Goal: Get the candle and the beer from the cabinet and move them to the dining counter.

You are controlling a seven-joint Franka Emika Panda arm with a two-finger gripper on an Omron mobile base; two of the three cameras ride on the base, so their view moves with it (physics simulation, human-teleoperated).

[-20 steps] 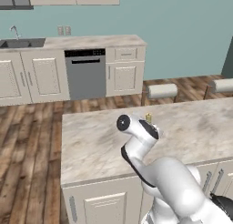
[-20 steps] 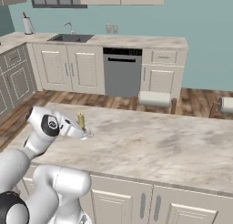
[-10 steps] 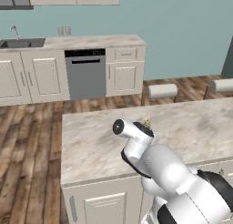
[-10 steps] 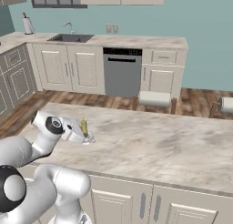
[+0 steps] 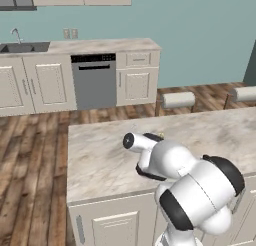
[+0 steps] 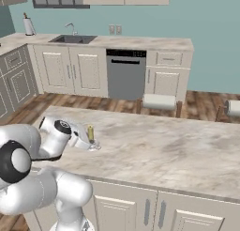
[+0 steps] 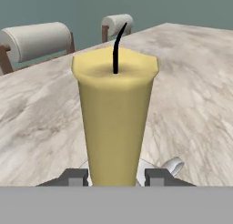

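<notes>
Gripper (image 7: 113, 176) was clamped on the candle (image 7: 114, 116), its 2 dark fingertips (image 7: 73, 176) pressed against either side of the wax just above the silver dish holder (image 7: 170, 165). Seen from the right base camera, the gripper (image 6: 87, 142) reached in from the left with the candle (image 6: 90, 133) upright at its tips, low over the near left part of the dining counter (image 6: 178, 155); whether the dish already touched the marbled top of that bench could not be told. In the left base view the candle (image 5: 161, 136) barely peeked out past the white wrist, toward the middle of the dining counter (image 5: 100, 160). Further right, beyond the far edge of the bench, 2 stools (image 7: 36, 40) with pale cushioned tops stood on the wooden floor. By my judgement the candle would handle as a light, stiff thing, though wax is soft enough to mark under a hard squeeze and smooth enough to slip. A hold low on the body, close to the holder, looked the sound choice, since it kept the piece from tipping and spared the thin black wick (image 7: 117, 48). Its wide dish gave a broad footing, but it would want setting down level.
</notes>
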